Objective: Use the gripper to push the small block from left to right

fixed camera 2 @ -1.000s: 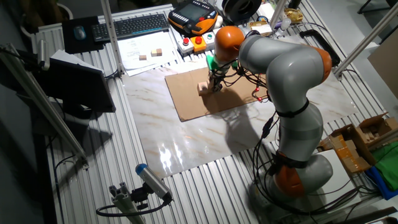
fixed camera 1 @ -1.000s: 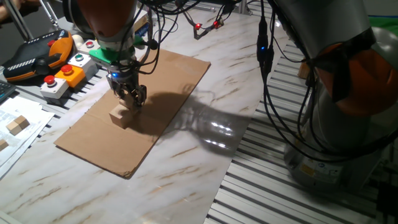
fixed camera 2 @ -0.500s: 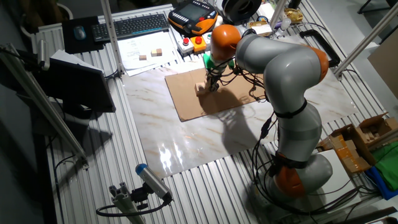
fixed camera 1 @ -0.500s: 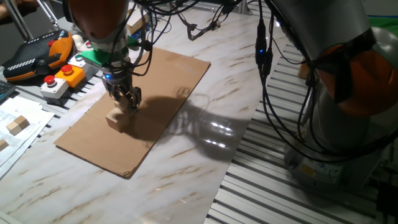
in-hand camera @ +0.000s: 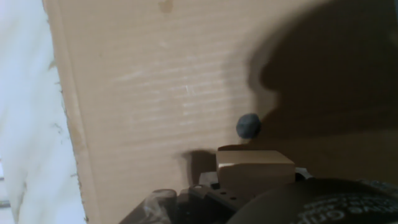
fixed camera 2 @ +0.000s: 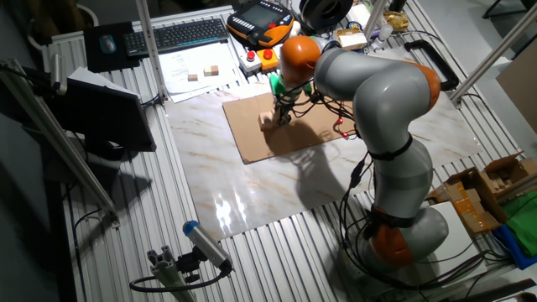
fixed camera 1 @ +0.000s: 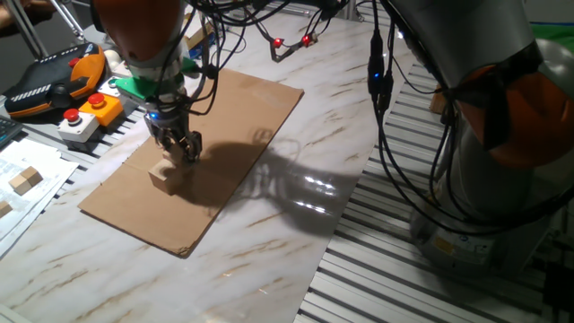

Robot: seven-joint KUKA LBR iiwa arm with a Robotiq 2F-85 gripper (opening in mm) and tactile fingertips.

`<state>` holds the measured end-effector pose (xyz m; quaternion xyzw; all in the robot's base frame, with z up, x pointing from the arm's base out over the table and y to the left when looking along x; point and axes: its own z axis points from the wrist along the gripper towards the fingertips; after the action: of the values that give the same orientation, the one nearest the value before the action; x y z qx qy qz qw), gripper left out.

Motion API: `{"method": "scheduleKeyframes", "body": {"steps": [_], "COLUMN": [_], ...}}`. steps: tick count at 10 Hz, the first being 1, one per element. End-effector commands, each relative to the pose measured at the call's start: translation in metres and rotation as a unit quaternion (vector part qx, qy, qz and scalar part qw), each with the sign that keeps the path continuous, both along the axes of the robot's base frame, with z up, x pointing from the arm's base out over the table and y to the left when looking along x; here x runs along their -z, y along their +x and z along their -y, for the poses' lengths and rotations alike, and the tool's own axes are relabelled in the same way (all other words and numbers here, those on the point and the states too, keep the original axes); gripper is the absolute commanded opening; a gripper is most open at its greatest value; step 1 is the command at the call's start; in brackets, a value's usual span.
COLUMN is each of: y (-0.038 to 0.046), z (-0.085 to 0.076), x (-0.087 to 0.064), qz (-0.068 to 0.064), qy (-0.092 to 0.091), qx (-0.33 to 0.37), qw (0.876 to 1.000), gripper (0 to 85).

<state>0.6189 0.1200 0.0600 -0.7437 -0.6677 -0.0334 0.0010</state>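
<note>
Small tan wooden block (fixed camera 1: 164, 177) sits on the flat brown cardboard sheet (fixed camera 1: 260, 108), touching the black claw gripper (fixed camera 1: 182, 148) on its camera-left side; jaws' closed on the block, holding it.

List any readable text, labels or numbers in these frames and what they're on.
None can be read.
Printed sheets: print too small.
Keyboard: key legends too small.
Teach pendant: no legible label.
Button boxes: nothing legible.
Small block, cardboard and gripper: no markings visible.
</note>
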Motion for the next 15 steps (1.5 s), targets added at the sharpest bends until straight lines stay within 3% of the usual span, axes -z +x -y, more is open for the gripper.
{"method": "scheduleKeyframes", "body": {"steps": [1, 4, 15], "y": [0.0004, -0.0012, -0.003], "z": [-0.002, -0.012, -0.04], "x": [0.001, 0.008, 0.005], "qz": [0.001, 0.002, 0.011], "qy": [0.0, 0.003, -0.001], "qx": [-0.001, -0.007, -0.041], "qw": [1.0, 1.0, 0.999], "gripper": [1.0, 1.0, 1.0]}}
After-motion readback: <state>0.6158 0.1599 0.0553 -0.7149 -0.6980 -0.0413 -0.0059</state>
